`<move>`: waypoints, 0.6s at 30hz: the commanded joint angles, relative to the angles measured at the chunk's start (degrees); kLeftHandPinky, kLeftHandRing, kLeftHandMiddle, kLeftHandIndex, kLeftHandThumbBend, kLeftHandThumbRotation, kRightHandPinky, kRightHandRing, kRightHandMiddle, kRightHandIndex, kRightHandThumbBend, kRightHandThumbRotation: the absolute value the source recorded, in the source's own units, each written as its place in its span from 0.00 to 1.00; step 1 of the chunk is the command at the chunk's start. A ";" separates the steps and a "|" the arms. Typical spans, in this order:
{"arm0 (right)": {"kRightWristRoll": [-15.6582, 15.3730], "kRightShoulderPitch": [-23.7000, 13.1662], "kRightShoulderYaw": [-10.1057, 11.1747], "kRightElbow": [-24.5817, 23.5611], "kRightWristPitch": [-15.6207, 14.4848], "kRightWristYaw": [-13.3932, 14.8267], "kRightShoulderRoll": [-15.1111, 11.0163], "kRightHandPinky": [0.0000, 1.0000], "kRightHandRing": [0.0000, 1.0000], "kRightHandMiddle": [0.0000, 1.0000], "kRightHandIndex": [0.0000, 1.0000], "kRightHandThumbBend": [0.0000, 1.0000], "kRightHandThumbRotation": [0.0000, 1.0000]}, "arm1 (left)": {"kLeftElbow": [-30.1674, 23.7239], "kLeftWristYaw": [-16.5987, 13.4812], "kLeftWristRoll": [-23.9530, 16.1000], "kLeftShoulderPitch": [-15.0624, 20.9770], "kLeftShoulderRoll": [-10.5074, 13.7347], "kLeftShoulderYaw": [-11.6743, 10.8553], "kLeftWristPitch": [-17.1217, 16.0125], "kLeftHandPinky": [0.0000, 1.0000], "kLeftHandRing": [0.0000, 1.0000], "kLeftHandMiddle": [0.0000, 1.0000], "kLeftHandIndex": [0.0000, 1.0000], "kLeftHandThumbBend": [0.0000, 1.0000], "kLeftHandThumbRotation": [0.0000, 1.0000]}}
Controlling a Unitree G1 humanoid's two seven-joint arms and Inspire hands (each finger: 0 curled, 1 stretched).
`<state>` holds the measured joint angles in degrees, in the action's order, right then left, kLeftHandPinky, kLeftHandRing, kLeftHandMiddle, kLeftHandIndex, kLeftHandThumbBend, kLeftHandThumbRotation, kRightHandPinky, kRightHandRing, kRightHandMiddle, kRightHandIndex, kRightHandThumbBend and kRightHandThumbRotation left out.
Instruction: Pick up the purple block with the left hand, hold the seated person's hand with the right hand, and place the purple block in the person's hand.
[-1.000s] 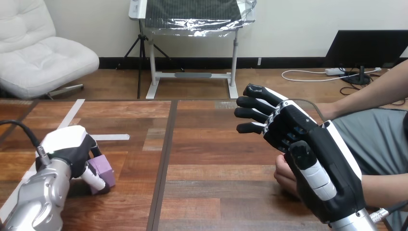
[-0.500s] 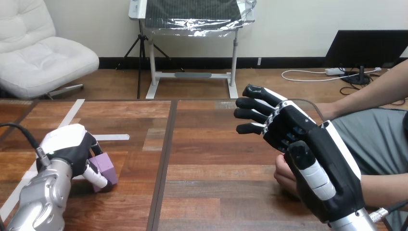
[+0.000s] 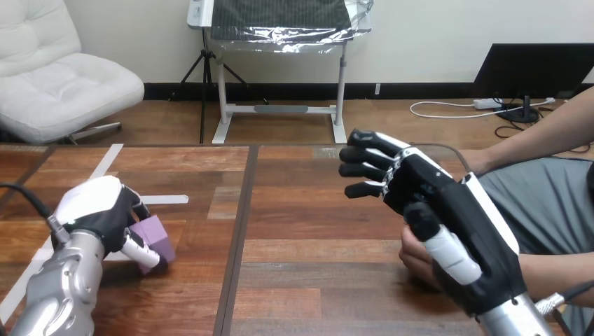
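The purple block (image 3: 161, 235) is at the table's left, with my left hand (image 3: 98, 210) shut on it, thumb across its front and fingers curled over its top. It seems to hang just above the wood. At the right, my right hand (image 3: 459, 220) is open, its fingers stretched toward the table's middle. The person's hand (image 3: 415, 257) rests on the table just under and beside my right palm, which hides much of it. I cannot tell whether the two touch.
White tape strips (image 3: 165, 199) lie on the wooden table (image 3: 308, 238) behind my left hand. A dark seam (image 3: 240, 231) runs front to back down the middle. The person's other arm (image 3: 539, 136) crosses the upper right.
My left hand has carried the purple block a little to the right and up. My right hand has edged slightly left, its thumb shifting over the person's hand.
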<state>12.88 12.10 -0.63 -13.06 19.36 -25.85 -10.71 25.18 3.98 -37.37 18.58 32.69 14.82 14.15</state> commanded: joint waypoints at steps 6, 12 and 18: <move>-3.99 -5.93 2.41 3.41 2.65 1.80 -1.94 0.71 0.79 0.81 0.82 0.89 0.79 | -10.18 -2.03 1.10 -1.01 -0.61 -3.48 1.77 0.14 0.22 0.33 0.48 0.74 0.00; -7.08 -7.81 3.55 6.34 4.61 2.75 -3.27 0.71 0.79 0.81 0.82 0.86 0.77 | -15.02 -2.68 2.07 -3.29 -1.26 -5.29 1.80 0.14 0.22 0.34 0.47 0.74 0.00; -9.08 -10.24 4.65 10.46 7.06 2.96 -5.43 0.72 0.80 0.82 0.81 0.84 0.74 | -20.97 -2.72 2.83 -5.82 -2.04 -7.03 2.52 0.16 0.25 0.36 0.47 0.72 0.00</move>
<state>5.10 7.75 1.98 -5.62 23.29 -23.89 -13.91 12.05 2.82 -35.11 12.81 31.61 10.55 16.24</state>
